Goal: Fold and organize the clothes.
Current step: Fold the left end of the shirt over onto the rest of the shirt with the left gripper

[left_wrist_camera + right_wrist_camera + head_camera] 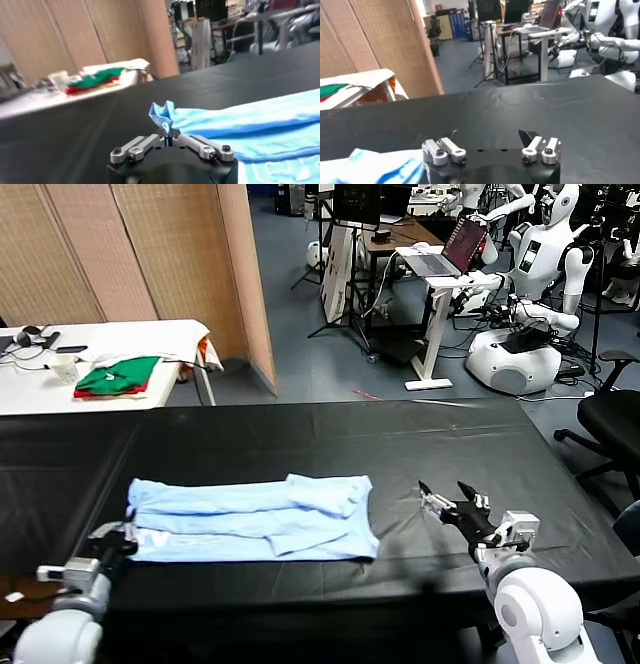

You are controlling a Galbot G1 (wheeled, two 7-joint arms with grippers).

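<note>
1. Pale-blue shirt [250, 519] lay half-folded on black table [300, 434]; no containers seen.
2. Left gripper [116, 537] clamped together on shirt's near-left corner.
3. Right gripper [452, 499] spread apart, just right of shirt, touching nothing.

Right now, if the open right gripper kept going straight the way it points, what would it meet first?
Probably only the black table cover. The right gripper, jaws open, points up the table and slightly left, past the edge of the pale light-blue folded shirt; depth is unclear.
</note>
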